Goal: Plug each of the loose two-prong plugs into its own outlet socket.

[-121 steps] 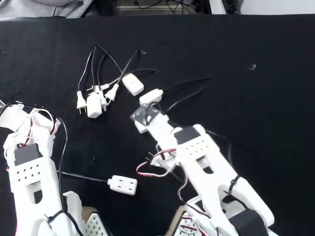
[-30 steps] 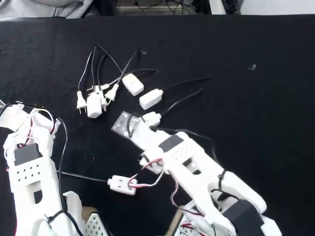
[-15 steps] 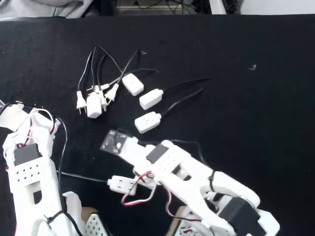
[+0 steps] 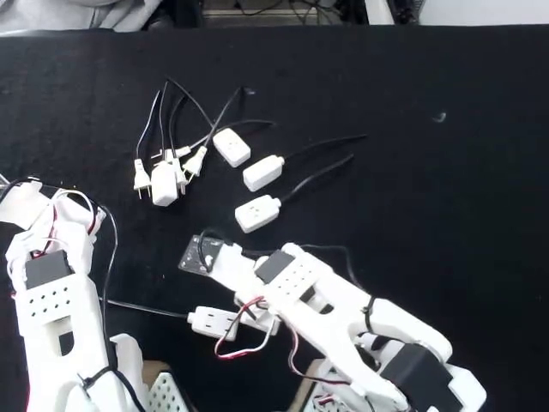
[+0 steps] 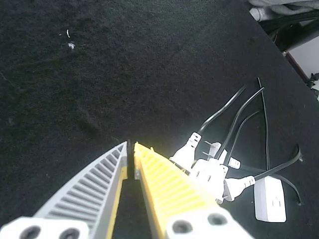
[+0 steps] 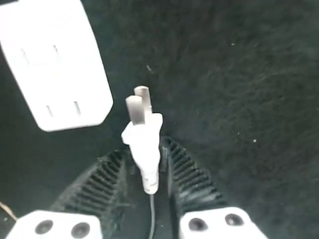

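My right gripper (image 6: pixel 144 149) is shut on a white two-prong plug (image 6: pixel 143 134) whose prongs point forward. A white socket block (image 6: pixel 52 64) lies on the cloth just ahead and to one side of them. In the high view this gripper (image 4: pixel 199 253) is down at the table near the middle, short of a white socket (image 4: pixel 257 213) and just right of a multi-outlet strip (image 4: pixel 213 323). Two more sockets (image 4: pixel 231 146) (image 4: pixel 263 172) lie farther back. A bunch of loose white plugs (image 4: pixel 163 178) with black cords lies at the back left. My left gripper (image 5: pixel 130 145) is shut and empty, well short of that bunch (image 5: pixel 209 167).
A black cloth (image 4: pixel 429 197) covers the table, bare on its right half. Black cords (image 4: pixel 322 159) trail from the sockets toward the right. The strip's cord (image 4: pixel 141 307) runs left to the left arm (image 4: pixel 51 292).
My right gripper has drawn back from the sockets toward the near left with the plug, uncovering the nearest socket. In the last half second it barely shifted. The left arm has kept still.
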`<state>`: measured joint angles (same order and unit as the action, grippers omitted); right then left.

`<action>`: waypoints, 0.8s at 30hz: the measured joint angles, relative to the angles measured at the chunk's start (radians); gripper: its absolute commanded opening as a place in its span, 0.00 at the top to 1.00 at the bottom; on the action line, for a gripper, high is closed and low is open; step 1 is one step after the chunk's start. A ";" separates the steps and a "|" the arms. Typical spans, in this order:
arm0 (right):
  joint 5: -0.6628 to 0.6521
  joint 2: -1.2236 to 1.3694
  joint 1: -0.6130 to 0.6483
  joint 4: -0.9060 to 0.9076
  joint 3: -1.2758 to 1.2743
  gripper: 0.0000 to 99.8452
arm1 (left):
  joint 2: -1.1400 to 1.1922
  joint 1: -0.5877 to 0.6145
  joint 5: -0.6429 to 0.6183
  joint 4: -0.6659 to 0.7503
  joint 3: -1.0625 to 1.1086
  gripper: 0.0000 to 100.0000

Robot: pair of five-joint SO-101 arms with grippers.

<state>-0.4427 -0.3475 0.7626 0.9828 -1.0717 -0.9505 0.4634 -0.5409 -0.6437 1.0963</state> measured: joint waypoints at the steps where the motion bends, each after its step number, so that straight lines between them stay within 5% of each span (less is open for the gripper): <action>1: -0.012 0.000 -0.012 0.002 0.000 0.96 | 0.000 0.000 0.000 0.000 0.000 0.97; 7: -0.071 0.002 -0.058 0.048 0.000 0.83 | 0.000 0.000 0.000 0.000 0.000 0.97; 18: -0.121 0.000 -0.058 0.057 0.000 0.88 | 0.000 0.000 0.000 0.000 0.000 0.97; 24: -0.121 0.000 -0.068 0.057 0.000 0.99 | 0.000 0.000 0.000 0.000 0.000 0.97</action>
<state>-0.5639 -0.3475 0.6951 1.0395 -1.0717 -0.9505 0.4634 -0.5409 -0.6437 1.0963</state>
